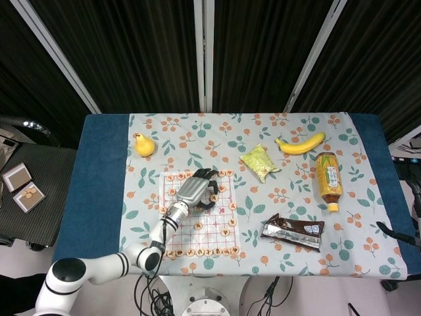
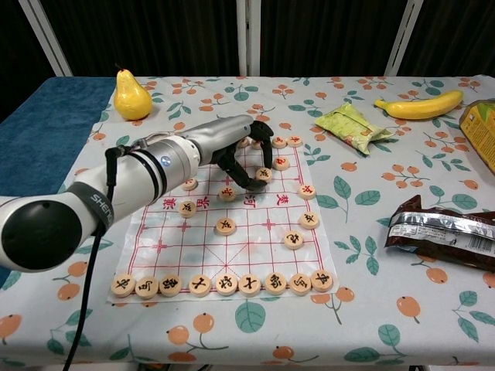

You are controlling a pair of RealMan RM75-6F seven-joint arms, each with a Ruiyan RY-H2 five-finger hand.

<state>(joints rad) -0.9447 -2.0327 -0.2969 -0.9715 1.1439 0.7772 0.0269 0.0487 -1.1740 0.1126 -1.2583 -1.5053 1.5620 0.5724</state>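
Note:
My left hand (image 2: 232,147) reaches over the far half of a paper Chinese-chess board (image 2: 255,247) with a red grid. Its dark fingers curl down and pinch a round wooden chess piece (image 2: 264,175) at the board's surface. Other pieces lie loose around it, one (image 2: 282,162) just to the right and one (image 2: 227,193) nearer me. A row of pieces (image 2: 224,284) lines the near edge. From the head view, the left hand (image 1: 194,189) covers the upper middle of the board (image 1: 197,224). My right hand shows at the right edge of the head view.
On the floral cloth lie a yellow pear (image 2: 132,96) far left, a green snack packet (image 2: 353,126), a banana (image 2: 420,106) and a tea bottle (image 1: 328,179) to the right, and a brown wrapper (image 2: 445,236) near right.

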